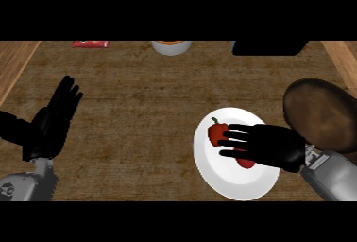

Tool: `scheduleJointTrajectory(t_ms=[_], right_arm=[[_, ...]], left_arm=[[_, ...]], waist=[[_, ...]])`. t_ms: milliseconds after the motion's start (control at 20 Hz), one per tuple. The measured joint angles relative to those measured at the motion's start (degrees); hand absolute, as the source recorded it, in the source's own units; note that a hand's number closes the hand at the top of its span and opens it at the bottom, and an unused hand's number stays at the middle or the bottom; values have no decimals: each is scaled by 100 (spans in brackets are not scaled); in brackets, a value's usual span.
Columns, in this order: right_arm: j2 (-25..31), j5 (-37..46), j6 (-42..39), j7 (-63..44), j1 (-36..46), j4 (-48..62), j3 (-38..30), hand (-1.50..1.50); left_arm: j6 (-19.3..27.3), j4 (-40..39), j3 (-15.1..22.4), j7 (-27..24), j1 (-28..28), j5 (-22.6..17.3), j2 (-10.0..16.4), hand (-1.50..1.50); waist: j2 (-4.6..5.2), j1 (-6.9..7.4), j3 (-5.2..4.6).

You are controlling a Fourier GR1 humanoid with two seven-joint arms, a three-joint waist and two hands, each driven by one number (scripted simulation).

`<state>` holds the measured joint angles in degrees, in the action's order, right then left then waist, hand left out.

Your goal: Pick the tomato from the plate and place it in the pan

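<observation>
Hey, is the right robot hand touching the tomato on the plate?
Cannot tell. The head view looks steeply down: the right robot hand overlaps the tomato, hiding any gap or contact.

Brown, mottled counter (140, 104) across the whole view, evenly lit; pale wooden strips (15, 61) along both sides; at the far edge a red packet (90, 44), a white bowl (171, 48) with an orange inside, a black block (268, 47), all partly cut off.
</observation>
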<state>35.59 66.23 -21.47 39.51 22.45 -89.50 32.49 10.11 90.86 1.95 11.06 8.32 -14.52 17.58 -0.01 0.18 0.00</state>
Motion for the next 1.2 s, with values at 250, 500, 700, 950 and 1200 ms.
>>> scheduleJointTrajectory(t_ms=[250, 500, 700, 950, 1200], right_arm=[[-326, 430, 1, 104, 103, 348, -95, -150], [-754, 863, 208, 299, 205, 939, -122, -150], [-1047, 1061, 424, 435, 137, 1314, -241, -150], [-1389, 1344, 426, 546, 171, 1637, -367, -150], [-1580, 1587, 649, 688, 97, 1865, -371, 150]], left_arm=[[-123, -92, -138, -2, 59, 77, -69, 0], [-53, -5, -90, 39, 9, 306, -268, 0], [-108, -41, -174, 108, 122, 370, -315, 0], [-215, -89, -264, 80, 131, 465, -395, 0], [-330, -109, -379, 110, 128, 462, -404, 0]], waist=[[1, 2, -1], [3, 10, 0], [4, 5, 1], [1, 1, 0], [-33, 2, -11]])
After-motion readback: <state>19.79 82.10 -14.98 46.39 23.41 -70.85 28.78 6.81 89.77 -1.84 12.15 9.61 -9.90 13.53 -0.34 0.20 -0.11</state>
